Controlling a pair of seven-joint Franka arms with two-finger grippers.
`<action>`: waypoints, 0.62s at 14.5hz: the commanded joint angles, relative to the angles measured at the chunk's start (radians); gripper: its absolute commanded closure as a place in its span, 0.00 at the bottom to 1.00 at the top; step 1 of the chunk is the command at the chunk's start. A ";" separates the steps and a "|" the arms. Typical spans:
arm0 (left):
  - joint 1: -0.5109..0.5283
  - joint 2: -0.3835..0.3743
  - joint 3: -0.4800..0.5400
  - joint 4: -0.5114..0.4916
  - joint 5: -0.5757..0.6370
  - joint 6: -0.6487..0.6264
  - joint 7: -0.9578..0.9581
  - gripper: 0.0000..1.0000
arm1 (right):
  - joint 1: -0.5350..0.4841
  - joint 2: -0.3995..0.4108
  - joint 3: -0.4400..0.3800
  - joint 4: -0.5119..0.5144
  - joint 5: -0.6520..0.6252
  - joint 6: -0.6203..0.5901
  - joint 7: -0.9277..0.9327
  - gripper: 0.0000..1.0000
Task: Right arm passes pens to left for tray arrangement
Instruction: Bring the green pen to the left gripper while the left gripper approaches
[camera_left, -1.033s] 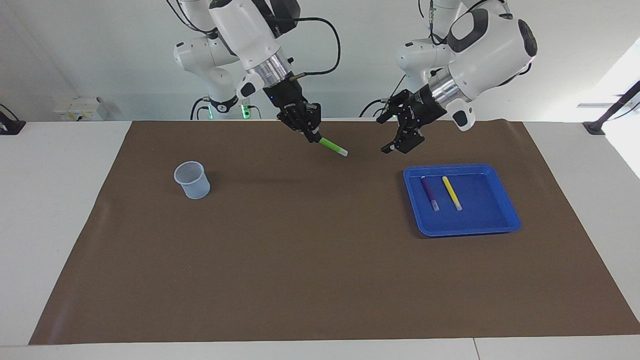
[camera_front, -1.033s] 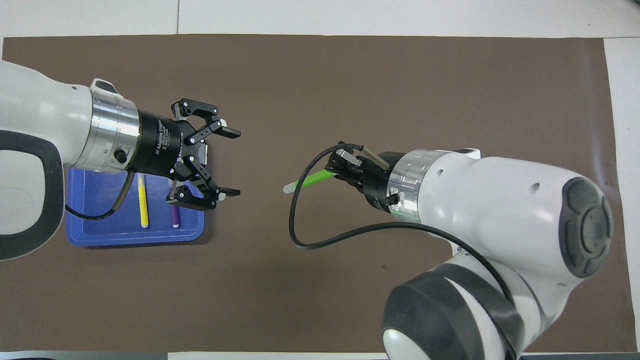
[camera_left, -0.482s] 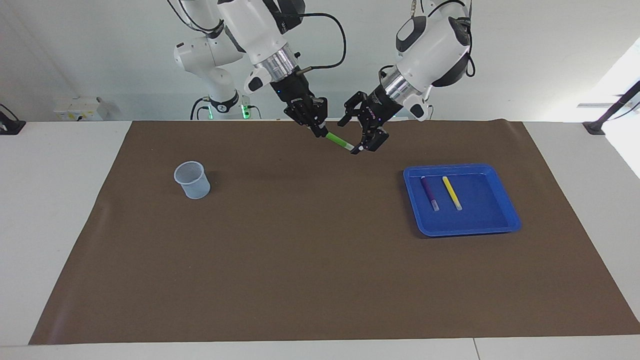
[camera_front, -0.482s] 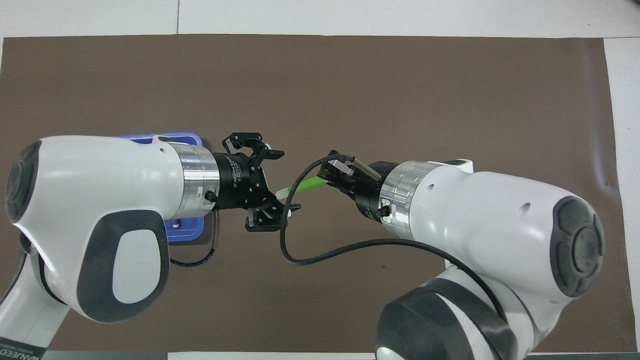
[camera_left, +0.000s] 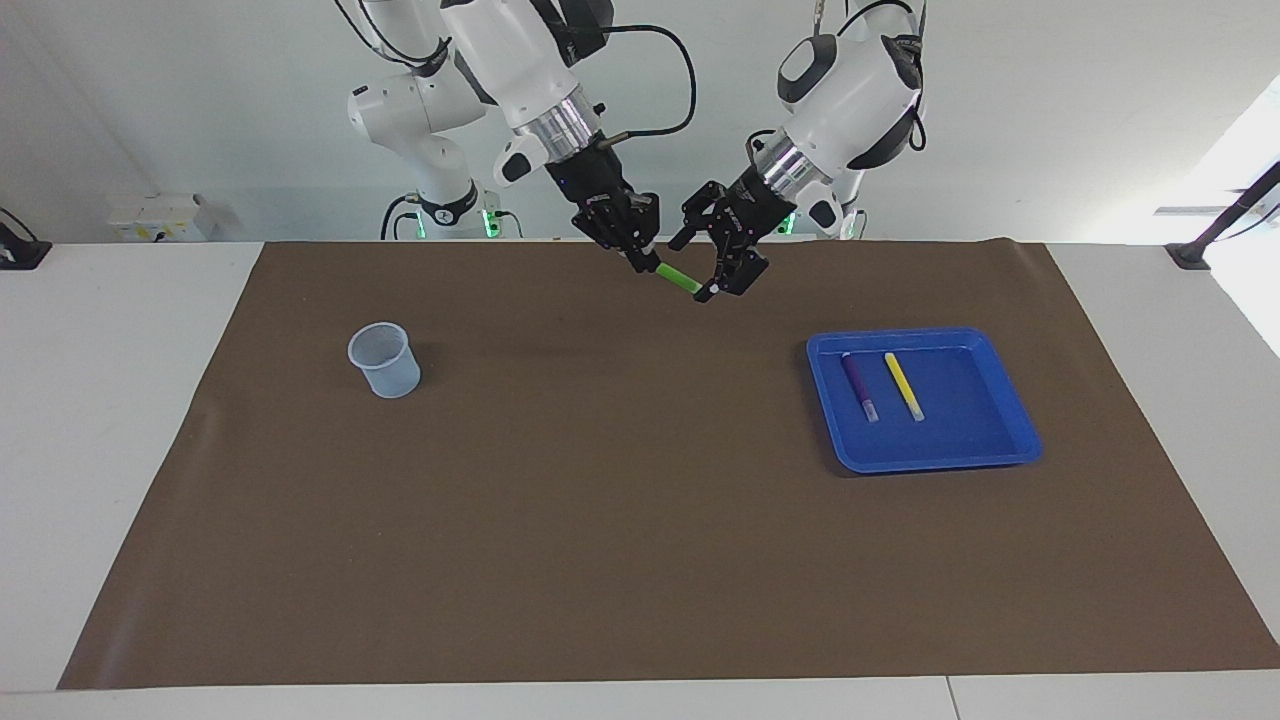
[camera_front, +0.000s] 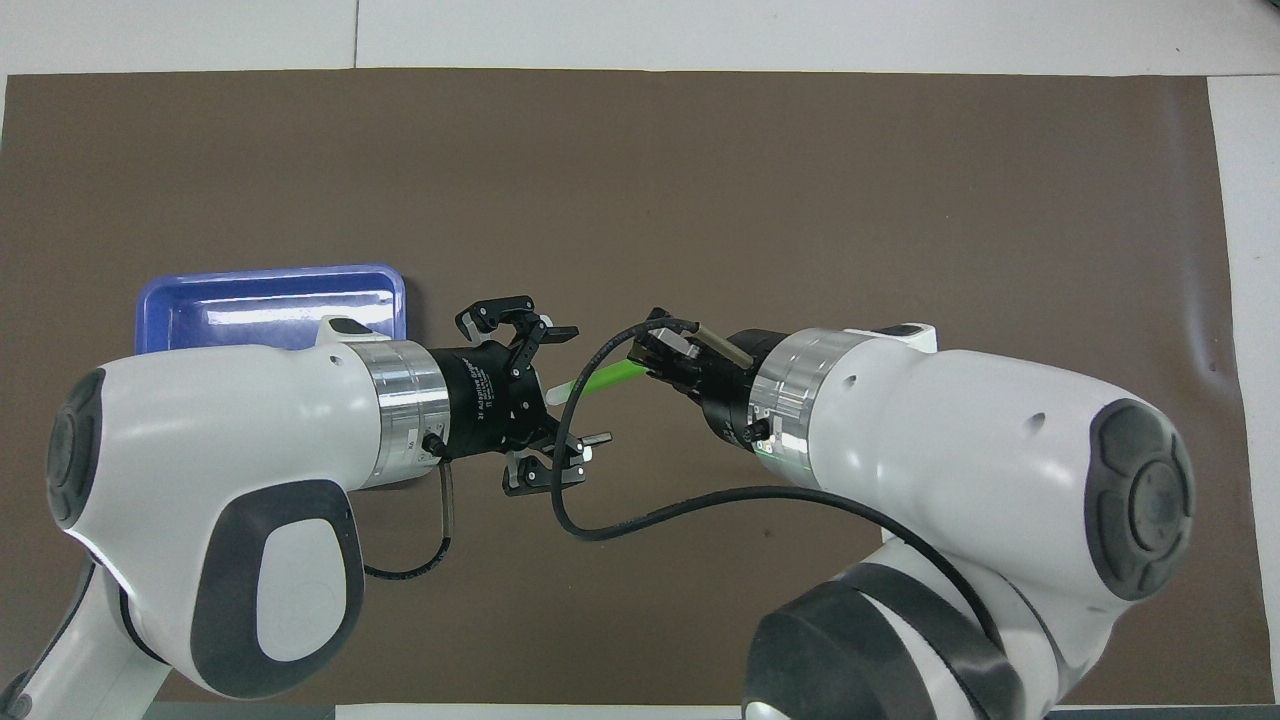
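Observation:
My right gripper (camera_left: 640, 262) is shut on the green pen (camera_left: 678, 279), held in the air over the middle of the mat. The green pen (camera_front: 605, 377) points its pale end toward the left arm. My left gripper (camera_left: 692, 272) is open, and its fingers straddle that pale end without closing on it; in the overhead view the left gripper (camera_front: 580, 385) faces the right gripper (camera_front: 650, 365). The blue tray (camera_left: 1010, 420) lies toward the left arm's end, with the purple pen (camera_left: 858, 385) and the yellow pen (camera_left: 903, 386) side by side in it. In the overhead view the left arm hides most of the tray (camera_front: 270, 290).
A small translucent cup (camera_left: 384, 359) stands upright on the brown mat (camera_left: 600, 520) toward the right arm's end. The right arm's black cable (camera_front: 600, 520) loops over the green pen and one finger of the left gripper.
My left gripper has swung from beside the tray over to the right gripper and now brackets the green pen's pale end. The right gripper moved the pen slightly toward it.

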 joint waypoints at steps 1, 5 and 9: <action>-0.019 -0.033 0.012 -0.038 -0.029 0.026 0.022 0.02 | 0.000 -0.027 -0.001 -0.037 0.022 0.027 -0.011 1.00; -0.034 -0.030 0.012 -0.058 -0.050 0.111 0.022 0.05 | -0.001 -0.027 -0.001 -0.039 0.022 0.027 -0.012 1.00; -0.059 -0.023 0.011 -0.075 -0.099 0.172 0.079 0.05 | -0.001 -0.027 -0.001 -0.037 0.022 0.029 -0.012 1.00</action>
